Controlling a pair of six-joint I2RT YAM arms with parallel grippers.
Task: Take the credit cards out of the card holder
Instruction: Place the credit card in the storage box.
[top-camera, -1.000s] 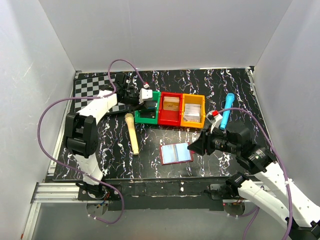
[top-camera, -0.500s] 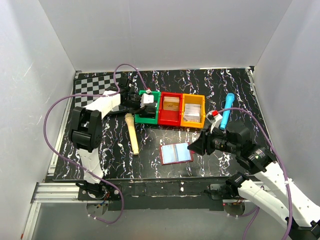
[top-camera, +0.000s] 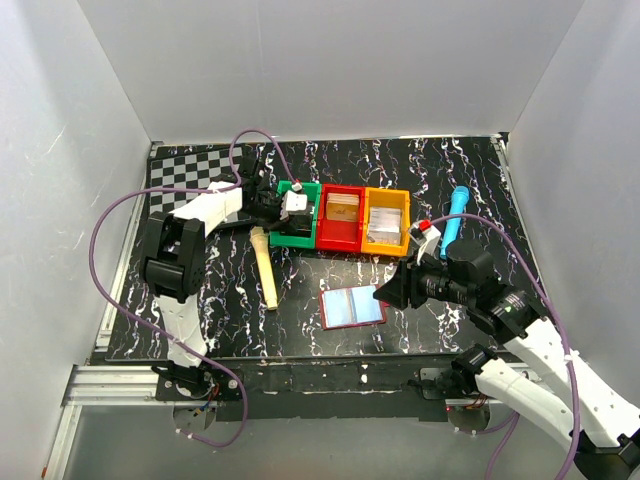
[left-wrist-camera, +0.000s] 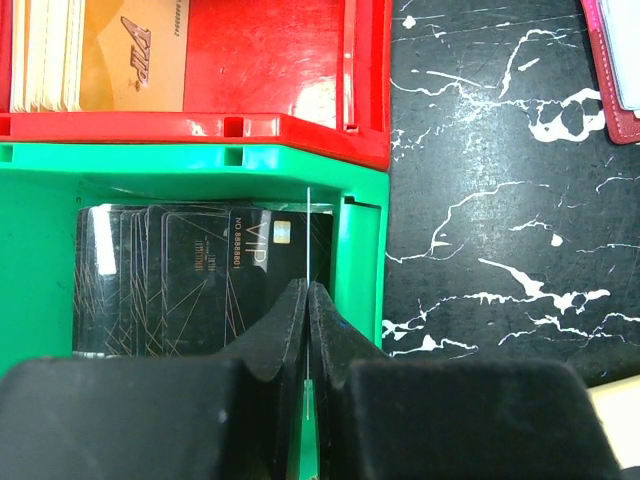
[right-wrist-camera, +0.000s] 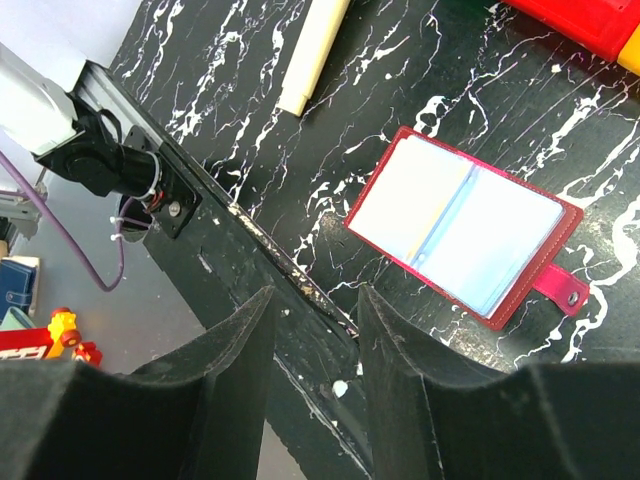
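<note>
Left gripper (left-wrist-camera: 307, 290): fingers pressed together over the green bin (left-wrist-camera: 360, 260), pinching what appears to be a thin card (left-wrist-camera: 309, 230) seen edge-on; only a pale line shows between the pads, so its face cannot be read. Beneath it, inside the green bin, lies a fanned stack of black cards (left-wrist-camera: 200, 290), the uppermost marked VIP. The red bin (left-wrist-camera: 200, 127) touches the green bin on its right side and holds a stack of tan cards (left-wrist-camera: 130, 55). An orange bin (top-camera: 386, 195) completes the row of three, which sits around the middle of the table (top-camera: 450, 170). The card holder (right-wrist-camera: 465, 225) lies open and flat near the table's near edge, roughly central, pale-blue inside facing up, maroon border showing all round and the snap tab (right-wrist-camera: 560, 292) extended from one side. Right gripper (right-wrist-camera: 315, 300): fingers apart with nothing between them, hovering just beside the card holder towards the table's right edge and not touching it. A cream stick (top-camera: 266, 270) lies left of the card holder, apart from it. A blue cylinder (top-camera: 457, 212) lies towards the right edge. A checkered board (top-camera: 185, 175) occupies the far left corner
</note>
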